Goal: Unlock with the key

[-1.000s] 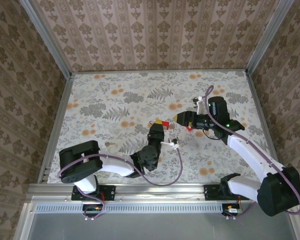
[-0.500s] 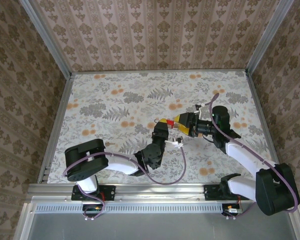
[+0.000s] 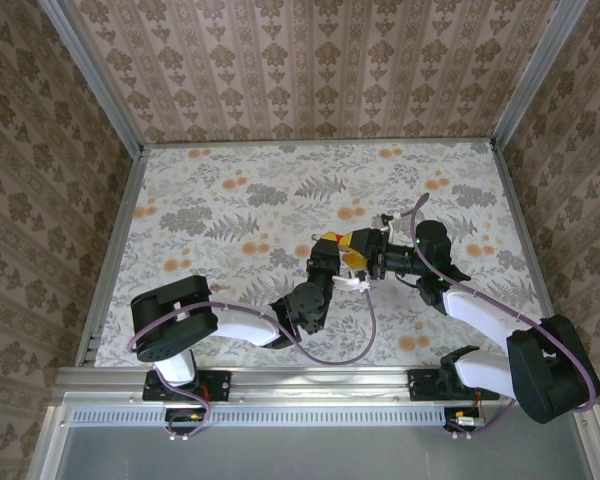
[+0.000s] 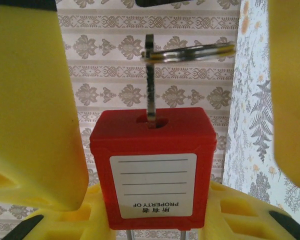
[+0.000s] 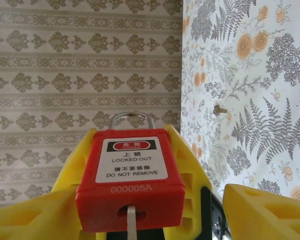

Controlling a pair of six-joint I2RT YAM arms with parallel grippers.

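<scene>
Closing in from the right of the overhead frame, the right gripper point(image 3: 360, 245) now sits nose to nose with the left gripper point(image 3: 327, 256) just right of centre above the table point(image 3: 230, 180); a second ago the two are only a little apart. The left one has edged slightly rightward to meet it.

The left gripper pinches the red padlock point(image 4: 152, 170) by its sides, low in the middle of the left wrist view. The key point(image 4: 150, 85) is already seated in the keyhole, its blade rising to the key ring point(image 4: 190, 51) near the top of that frame. The right gripper's fingers point(image 5: 262, 210) are spread wide at the bottom corners of the right wrist view, straddling the key without touching it.

So insertion looks done. The shackle point(image 5: 131, 119), seen above the padlock body in the right wrist view, appears closed. By my reading, what is left is to pinch the key head, turn it, and free the shackle.
</scene>
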